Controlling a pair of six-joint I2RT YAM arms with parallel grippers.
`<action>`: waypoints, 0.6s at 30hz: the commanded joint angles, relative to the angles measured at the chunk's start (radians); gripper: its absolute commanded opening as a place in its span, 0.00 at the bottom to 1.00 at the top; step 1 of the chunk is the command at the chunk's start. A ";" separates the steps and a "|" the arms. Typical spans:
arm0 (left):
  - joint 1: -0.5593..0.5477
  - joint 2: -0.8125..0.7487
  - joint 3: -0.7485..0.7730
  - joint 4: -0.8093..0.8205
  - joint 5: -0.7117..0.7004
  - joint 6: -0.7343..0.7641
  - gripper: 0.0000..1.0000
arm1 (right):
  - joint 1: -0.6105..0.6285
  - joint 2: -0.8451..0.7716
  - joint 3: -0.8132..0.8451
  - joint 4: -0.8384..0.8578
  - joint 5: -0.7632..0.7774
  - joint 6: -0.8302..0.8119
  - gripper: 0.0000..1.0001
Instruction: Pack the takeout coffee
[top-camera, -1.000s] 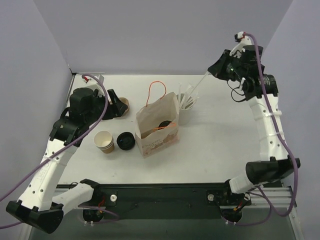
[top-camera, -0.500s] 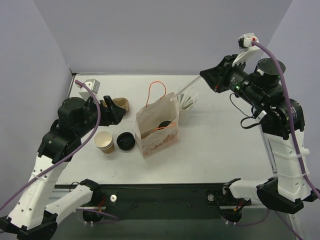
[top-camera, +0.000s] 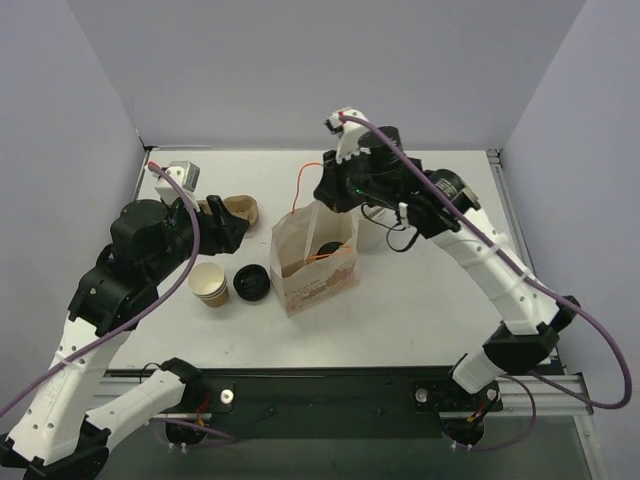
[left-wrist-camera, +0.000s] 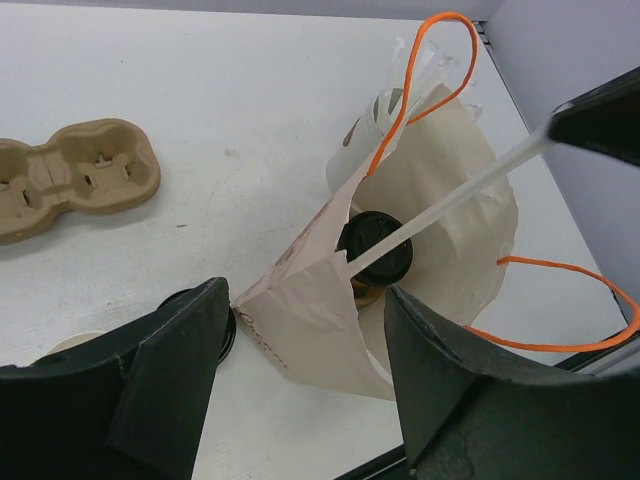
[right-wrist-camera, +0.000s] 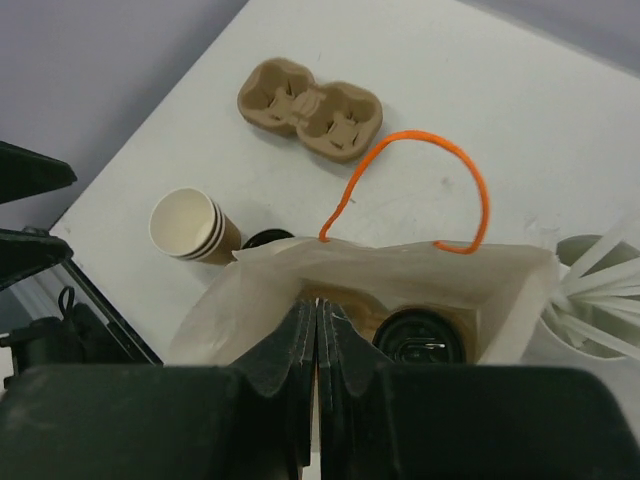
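Note:
The takeout coffee (top-camera: 327, 249), a brown cup with a black lid (right-wrist-camera: 420, 343), stands inside the open kraft paper bag (top-camera: 315, 278) with orange handles. My right gripper (top-camera: 324, 198) hovers over the bag's mouth. Its jaws (right-wrist-camera: 317, 305) are shut on a thin white wrapped straw (left-wrist-camera: 450, 205), which slants down into the bag beside the cup. My left gripper (top-camera: 232, 222) is open to the left of the bag, with nothing between its fingers. In the left wrist view the bag's near corner (left-wrist-camera: 310, 320) shows between them.
A stack of lidless tan cups (top-camera: 208, 283) and a loose black lid (top-camera: 251, 282) sit left of the bag. A cardboard cup carrier (top-camera: 243, 208) lies behind them. A white cup of straws (right-wrist-camera: 595, 290) stands right of the bag, under the right arm.
My right arm has swung from the back right corner to above the bag, carrying the straw down into the bag beside the cup. The left gripper has shifted slightly and stayed open.

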 joint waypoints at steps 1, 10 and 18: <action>-0.017 -0.019 0.025 0.011 -0.040 0.029 0.73 | 0.028 0.090 0.096 -0.043 0.003 -0.006 0.01; -0.043 -0.026 0.022 0.024 -0.069 0.049 0.73 | 0.082 0.165 0.096 -0.083 0.006 0.005 0.16; -0.053 -0.026 0.035 0.029 -0.071 0.066 0.73 | 0.085 0.105 0.096 -0.113 0.101 0.029 0.47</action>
